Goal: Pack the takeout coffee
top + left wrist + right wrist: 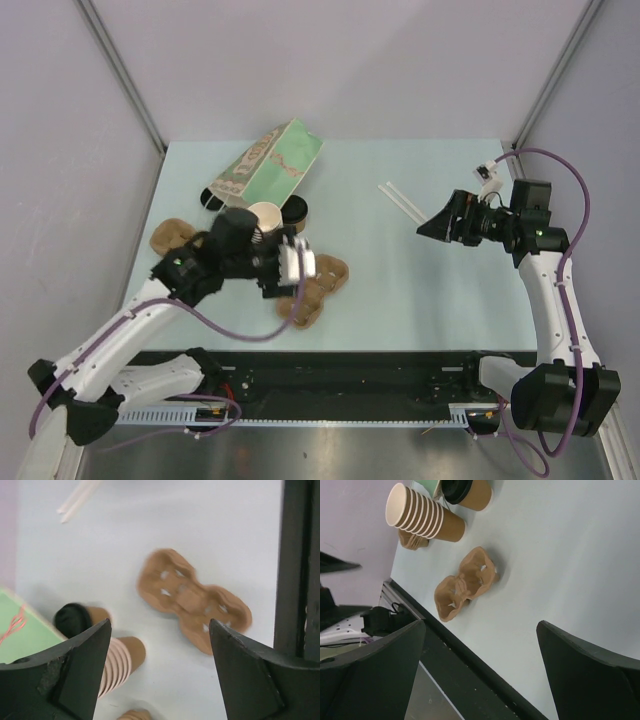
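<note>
The takeout coffee (pixel 294 210), a brown paper cup with a black lid (pixel 467 492), stands at the back left next to the green paper bag (pixel 270 165); it also shows at the left of the left wrist view (pixel 75 620). Right beside it is a stack of lidless brown cups (pixel 265 215) (pixel 120 662) (pixel 425 517). My left gripper (pixel 297 262) (pixel 160 625) hovers open just in front of the cups, over the table between them and a moulded-pulp carrier (pixel 318 287) (pixel 192 600), holding nothing. My right gripper (pixel 440 225) (pixel 481 624) hangs open and empty at the right.
A second pulp carrier (pixel 170 237) (pixel 412 540) lies at the left edge. Two white straws (pixel 400 200) (pixel 77 500) lie at mid-back. The table's front edge with its black rail (pixel 485 672) runs below the right gripper.
</note>
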Tool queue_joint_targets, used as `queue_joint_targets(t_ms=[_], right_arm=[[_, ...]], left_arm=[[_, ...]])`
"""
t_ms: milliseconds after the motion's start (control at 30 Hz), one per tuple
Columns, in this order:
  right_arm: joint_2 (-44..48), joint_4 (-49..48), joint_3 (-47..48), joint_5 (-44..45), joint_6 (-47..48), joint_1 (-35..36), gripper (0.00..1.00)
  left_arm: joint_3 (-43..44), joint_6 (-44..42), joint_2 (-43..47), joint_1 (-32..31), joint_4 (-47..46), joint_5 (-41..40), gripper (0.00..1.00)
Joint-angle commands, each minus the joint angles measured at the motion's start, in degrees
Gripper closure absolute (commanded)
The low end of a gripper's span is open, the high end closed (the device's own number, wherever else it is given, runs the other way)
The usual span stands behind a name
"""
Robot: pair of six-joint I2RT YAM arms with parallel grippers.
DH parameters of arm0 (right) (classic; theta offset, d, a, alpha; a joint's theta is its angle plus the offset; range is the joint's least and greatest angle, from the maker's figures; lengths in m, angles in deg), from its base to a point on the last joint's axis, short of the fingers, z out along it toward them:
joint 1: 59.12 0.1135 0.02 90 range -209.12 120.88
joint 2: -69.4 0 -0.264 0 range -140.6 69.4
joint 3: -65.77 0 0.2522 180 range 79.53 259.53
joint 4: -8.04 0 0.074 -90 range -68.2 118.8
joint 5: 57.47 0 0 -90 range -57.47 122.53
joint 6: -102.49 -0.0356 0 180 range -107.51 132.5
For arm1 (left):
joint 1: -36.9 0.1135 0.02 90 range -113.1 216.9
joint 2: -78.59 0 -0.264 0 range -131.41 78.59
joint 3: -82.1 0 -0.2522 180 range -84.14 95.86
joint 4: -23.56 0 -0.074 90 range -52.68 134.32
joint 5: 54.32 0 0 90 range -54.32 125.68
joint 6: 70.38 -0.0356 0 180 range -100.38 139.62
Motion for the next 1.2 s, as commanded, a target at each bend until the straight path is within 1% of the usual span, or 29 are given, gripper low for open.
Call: queue_joint_targets(t_ms=[0, 33, 67, 100, 133, 167, 200, 233, 267, 300, 333, 367, 400, 433, 467, 500, 533, 567, 600, 633, 667, 767, 867, 900, 1000, 1167], right_arm=[[0.45, -6.56, 2.88, -4.42, -7.77, -0.18, 0.0], [0.18, -9.8, 2.97, -5.48, -10.06, -0.18, 0.0], [0.09, -11.66, 3.06, -6.62, -12.52, -0.09, 0.0], [-0.69, -13.94, 3.06, -8.98, -19.41, 0.0, 0.0], [-1.13, -18.83, 3.06, -9.78, -23.22, 0.26, 0.0], [-1.75, -21.84, 3.06, -10.92, -27.96, 0.61, 0.0], [-2.36, -25.35, 3.06, -10.41, -36.62, 1.75, 0.0], [-3.15, -30.0, 3.23, -9.45, -41.32, 2.19, 0.0], [-3.59, -32.48, 3.23, -8.57, -45.02, 2.89, 0.0], [-4.03, -35.29, 3.23, -8.21, -52.02, 4.73, 0.0], [-4.73, -40.45, 3.32, -7.6, -55.48, 5.7, 0.0], [-5.0, -42.33, 3.32, -6.12, -58.56, 6.06, 0.0], [-5.27, -44.17, 3.32, -5.58, -62.16, 8.24, 0.0], [-6.4, -48.54, 3.32, -5.31, -67.94, 10.26, 0.0], [-6.93, -50.59, 3.32, -4.61, -71.48, 11.5, 0.0], [-7.64, -52.18, 3.32, -4.26, -74.47, 12.38, 0.0], [-8.25, -55.76, 3.32, -3.82, -79.9, 14.05, 0.0], [-9.56, -58.23, 3.23, -2.68, -82.04, 14.41, 0.0], [-10.1, -63.91, 3.32, -2.24, -83.98, 14.94, 0.0], [-10.71, -66.84, 3.32, -1.89, -86.69, 15.55, 0.0], [-12.2, -69.39, 3.32, -0.84, -91.42, 15.64, 0.0], [-14.32, -73.89, 5.43, -1.0, -94.18, 15.99, 0.0], [-16.69, -76.27, 7.88, -1.35, -96.03, 16.17, 0.0], [-17.48, -77.58, 8.67, -1.53, -97.34, 16.08, 0.0], [-18.45, -80.83, 11.23, -1.88, -98.67, 15.73, 0.01], [-19.16, -81.72, 11.49, -1.88, -96.48, 14.59, 0.0]], left_arm=[[12.9, 20.76, -2.91, 14.4, -3.31, 10.48, 0.15], [14.66, 22.96, -3.88, 20.52, -4.53, 11.53, 0.15], [16.68, 27.24, -5.46, 23.45, -5.67, 12.5, 0.14], [17.13, 29.37, -6.17, 26.18, -7.08, 12.16, 0.13], [17.4, 31.31, -7.13, 31.34, -9.61, 12.16, 0.13], [17.66, 34.98, -7.93, 34.0, -10.68, 13.03, 0.13], [17.49, 36.76, -10.02, 36.38, -11.74, 13.13, 0.12], [17.31, 38.43, -11.09, 40.32, -13.32, 12.69, 0.12], [16.44, 41.76, -11.97, 42.19, -14.29, 12.43, 0.12], [15.48, 43.53, -13.54, 45.86, -17.43, 12.86, 0.11], [14.68, 45.03, -14.26, 47.11, -18.85, 12.78, 0.1], [13.63, 47.22, -15.39, 48.17, -20.17, 12.95, 0.09], [13.53, 47.93, -17.84, 48.96, -21.75, 13.47, 0.08], [13.79, 50.73, -19.69, 50.89, -22.29, 15.22, 0.08], [14.49, 55.37, -21.45, 51.78, -22.64, 17.15, 0.08], [14.5, 57.85, -22.78, 52.48, -23.95, 19.95, 0.02], [13.89, 60.14, -24.79, 53.36, -25.44, 21.37, 0.0], [11.1, 65.29, -25.24, 53.71, -27.81, 22.26, 0.0], [9.33, 68.04, -25.6, 54.24, -33.14, 22.79, 0.0], [7.75, 70.77, -26.3, 54.25, -35.37, 22.45, 0.0], [5.65, 75.58, -27.0, 54.25, -36.7, 22.18, 0.0], [2.82, 82.37, -29.63, 54.33, -42.32, 22.53, 0.01], [0.53, 86.42, -31.48, 54.25, -48.3, 21.48, 0.0], [0.18, 87.05, -32.1, 54.25, -49.53, 21.21, 0.0], [0.0, 87.67, -34.38, 54.25, -49.37, 20.51, 0.0], [-3.25, 90.03, -34.48, 54.25, -53.31, 18.84, 0.0]])
